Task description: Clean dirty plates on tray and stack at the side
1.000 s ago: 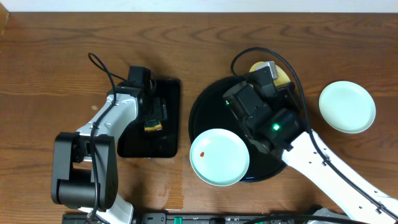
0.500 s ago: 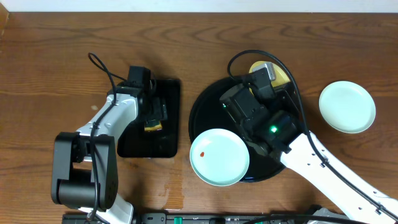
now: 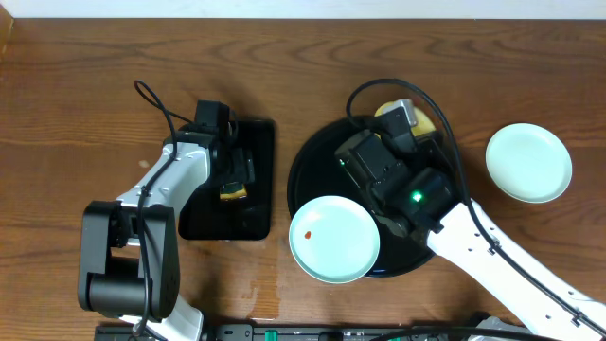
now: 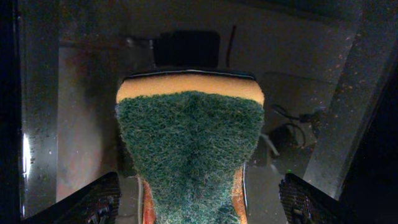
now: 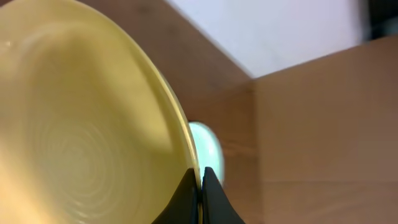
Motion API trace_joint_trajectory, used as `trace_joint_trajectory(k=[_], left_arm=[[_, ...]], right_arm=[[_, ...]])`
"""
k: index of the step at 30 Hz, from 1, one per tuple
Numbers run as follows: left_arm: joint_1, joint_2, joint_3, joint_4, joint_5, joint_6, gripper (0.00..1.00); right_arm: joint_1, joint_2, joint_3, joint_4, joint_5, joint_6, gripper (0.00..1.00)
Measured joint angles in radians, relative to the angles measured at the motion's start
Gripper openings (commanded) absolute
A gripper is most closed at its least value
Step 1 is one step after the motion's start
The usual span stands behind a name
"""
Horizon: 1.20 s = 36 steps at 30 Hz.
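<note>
The round black tray [image 3: 312, 170] holds a mint-blue plate [image 3: 333, 239] with a red speck at its front left rim. My right gripper [image 5: 200, 184] is shut on the rim of the pale yellow plate [image 5: 81, 137], held tilted over the back of the tray [image 3: 428, 119]. A second mint-blue plate [image 3: 528, 162] lies on the table to the right, and it also shows behind the yellow plate in the right wrist view [image 5: 209, 146]. My left gripper [image 4: 199, 205] is open, its jaws on either side of a green-and-yellow sponge [image 4: 189, 149] without touching it.
The sponge [image 3: 232, 192] lies on a smaller rectangular black tray [image 3: 256, 216] at the left, under my left gripper [image 3: 234, 170]. My right arm [image 3: 492, 251] crosses the round tray from the front right. The table is brown wood.
My right gripper with the yellow plate has shifted slightly toward the front. The left arm and the other plates have not moved.
</note>
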Motion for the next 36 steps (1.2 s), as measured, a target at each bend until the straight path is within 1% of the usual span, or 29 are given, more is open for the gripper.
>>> trace_joint_trajectory(k=[5, 13, 18, 23, 27, 28, 30, 32, 33, 34, 35, 36], left_arm=[[0.0, 0.0, 0.0, 0.0, 0.0, 0.0, 0.82], [0.0, 0.0, 0.0, 0.0, 0.0, 0.0, 0.83], [0.0, 0.0, 0.0, 0.003, 0.001, 0.0, 0.82], [0.0, 0.0, 0.0, -0.007, 0.037, 0.0, 0.83], [0.0, 0.0, 0.0, -0.01, 0.062, 0.0, 0.83], [0.0, 0.0, 0.0, -0.008, 0.065, 0.0, 0.76], [0.0, 0.0, 0.0, 0.004, 0.064, -0.006, 0.54], [0.0, 0.002, -0.001, 0.017, 0.048, -0.006, 0.41], [0.0, 0.006, -0.001, 0.026, 0.039, -0.005, 0.38], [0.0, 0.012, -0.002, 0.036, 0.031, -0.003, 0.32], [0.0, 0.02, -0.002, 0.05, 0.024, -0.005, 0.29], [0.0, 0.03, -0.003, 0.061, 0.021, -0.004, 0.24]], right_arm=[[-0.089, 0.0, -0.037, -0.008, -0.186, 0.045, 0.01], [-0.259, 0.006, -0.074, -0.013, -0.439, 0.035, 0.01], [-0.309, 0.059, -0.075, -0.009, -0.489, 0.034, 0.01], [-0.314, 0.123, -0.076, -0.008, -0.503, 0.035, 0.01], [-0.314, 0.139, -0.076, -0.011, -0.5, 0.045, 0.01], [-0.314, 0.139, -0.076, -0.011, -0.499, 0.049, 0.01], [-0.314, 0.139, -0.076, -0.011, -0.499, 0.053, 0.01], [-0.314, 0.139, -0.076, -0.012, -0.499, 0.057, 0.01], [-0.314, 0.139, -0.076, -0.013, -0.499, 0.058, 0.01], [-0.314, 0.139, -0.076, -0.013, -0.498, 0.059, 0.01], [-0.314, 0.139, -0.076, -0.013, -0.498, 0.06, 0.01], [-0.314, 0.139, -0.076, -0.013, -0.498, 0.061, 0.01]])
